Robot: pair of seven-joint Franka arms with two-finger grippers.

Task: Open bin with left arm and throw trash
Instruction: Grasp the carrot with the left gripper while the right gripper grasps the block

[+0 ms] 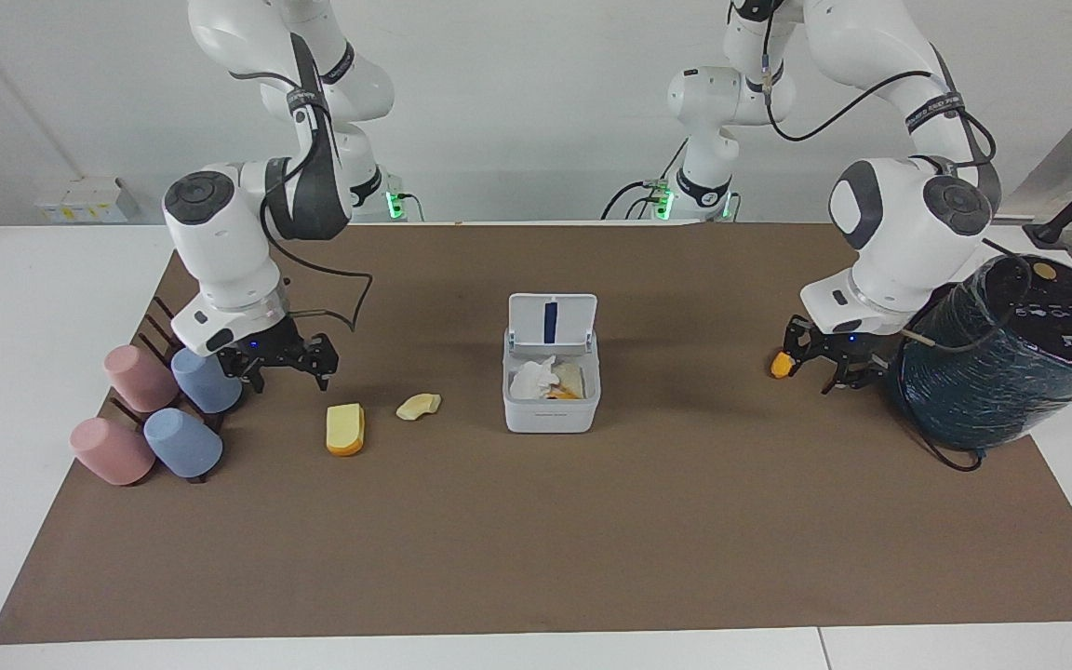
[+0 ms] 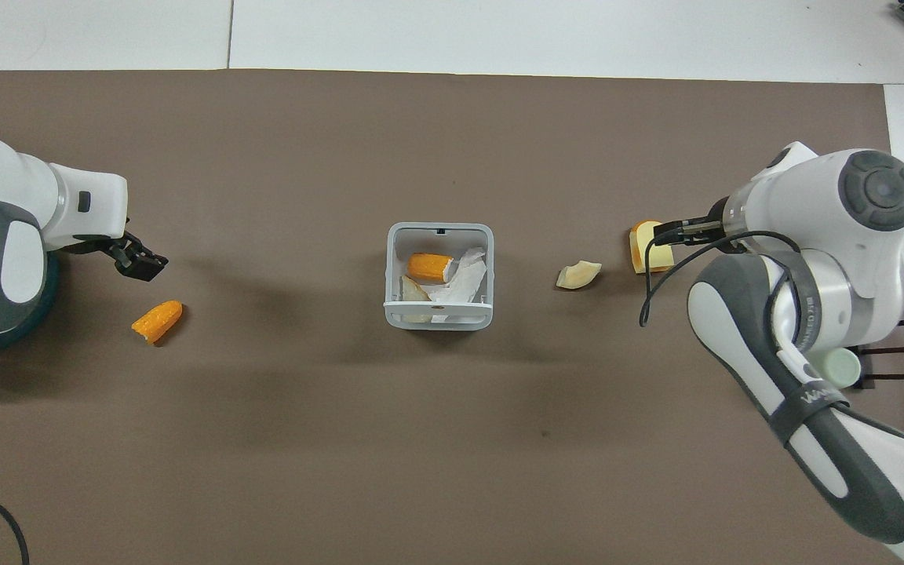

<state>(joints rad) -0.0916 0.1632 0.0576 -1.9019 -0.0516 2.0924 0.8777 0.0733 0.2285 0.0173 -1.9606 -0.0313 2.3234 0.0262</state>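
bin (image 1: 550,400) mid-mat, lid up, scraps in it | wedge (image 1: 345,429) and curved piece (image 1: 419,406) beside bin, toward right arm's end | cups (image 1: 164,409) on rack at that end | small piece (image 2: 157,321) toward left arm's end, near big wrapped cylinder (image 1: 1011,354)

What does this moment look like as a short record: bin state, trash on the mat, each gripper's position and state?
bin: white bin, mid-mat, lid up, scraps and crumpled paper inside
trash on mat: yellow-orange wedge and pale cream piece toward the right arm's end; small orange piece toward the left arm's end
left gripper: open, raised near the small orange piece, holding nothing
right gripper: open, raised over the wedge's edge
other: dark-teal cylinder beside the left gripper
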